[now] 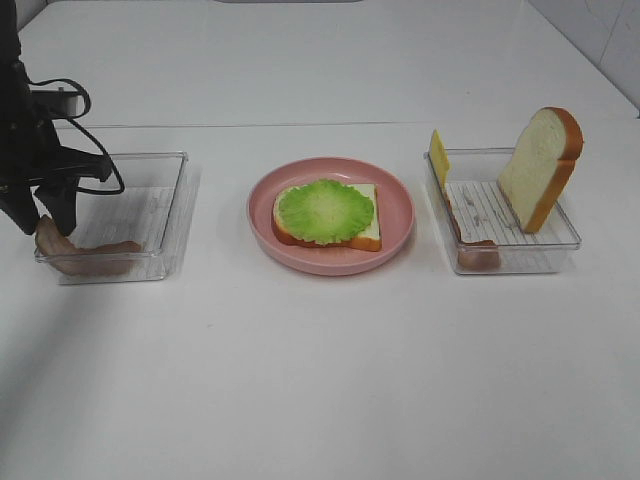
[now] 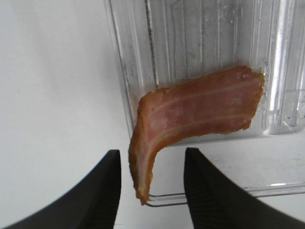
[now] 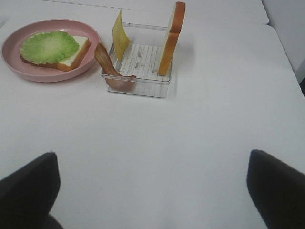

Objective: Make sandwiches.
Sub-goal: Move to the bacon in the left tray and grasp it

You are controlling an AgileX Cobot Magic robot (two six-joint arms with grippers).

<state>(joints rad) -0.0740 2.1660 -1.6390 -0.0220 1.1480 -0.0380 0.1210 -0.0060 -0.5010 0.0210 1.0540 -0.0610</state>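
On the pink plate [image 1: 330,262] lies a white bread slice [image 1: 367,232] topped with a green lettuce leaf [image 1: 325,210]. A brown bacon strip [image 2: 200,107] hangs over the front corner of the left clear tray [image 1: 165,157]. My left gripper [image 2: 152,191] straddles its drooping end, jaws apart, with a gap on each side. The right clear tray [image 1: 560,242] holds a yellow cheese slice [image 1: 438,155], another bacon strip [image 1: 478,252] and an upright bread slice [image 1: 540,165]. My right gripper [image 3: 152,164] hovers open well in front of that tray, holding nothing.
The left arm [image 1: 25,130] with its black cable stands over the left tray's outer side. White tabletop [image 1: 320,380] spreads in front of the trays and plate. A table seam runs behind them.
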